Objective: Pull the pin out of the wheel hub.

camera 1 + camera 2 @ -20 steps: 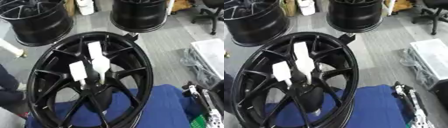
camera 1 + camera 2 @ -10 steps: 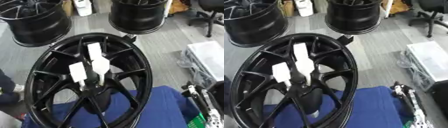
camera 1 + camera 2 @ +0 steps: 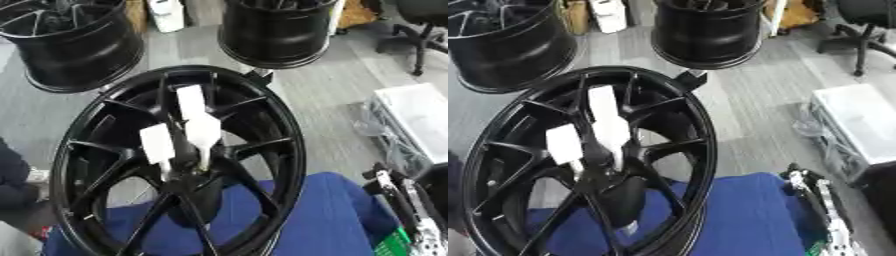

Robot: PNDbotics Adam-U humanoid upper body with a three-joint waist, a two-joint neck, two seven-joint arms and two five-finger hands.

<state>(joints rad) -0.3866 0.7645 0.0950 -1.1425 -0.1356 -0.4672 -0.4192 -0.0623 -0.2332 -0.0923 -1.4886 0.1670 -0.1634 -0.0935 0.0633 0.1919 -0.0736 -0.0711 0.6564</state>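
Observation:
A large black wheel hub (image 3: 262, 125) stands tilted on a blue cloth (image 3: 332, 210), its spoked face towards me. White pieces sit at its centre: a long one (image 3: 191, 102) running up along a spoke, a wider one (image 3: 204, 134) below it, and a flat one (image 3: 157, 145) to the left. I cannot make out which of them is the pin. My right hand (image 3: 814, 196) shows as black and silver parts at the lower right, apart from the hub. No left hand appears in either view.
Two more black wheel hubs (image 3: 74, 42) (image 3: 276, 32) stand on the grey floor behind. A white box (image 3: 416, 112) with clear wrapping lies at the right. An office chair base (image 3: 420, 35) is at the far right, and a green item (image 3: 402, 245) at the bottom right corner.
The whole picture has shifted a little, so the camera moved. The hub, the white pieces and my right hand keep their places relative to each other.

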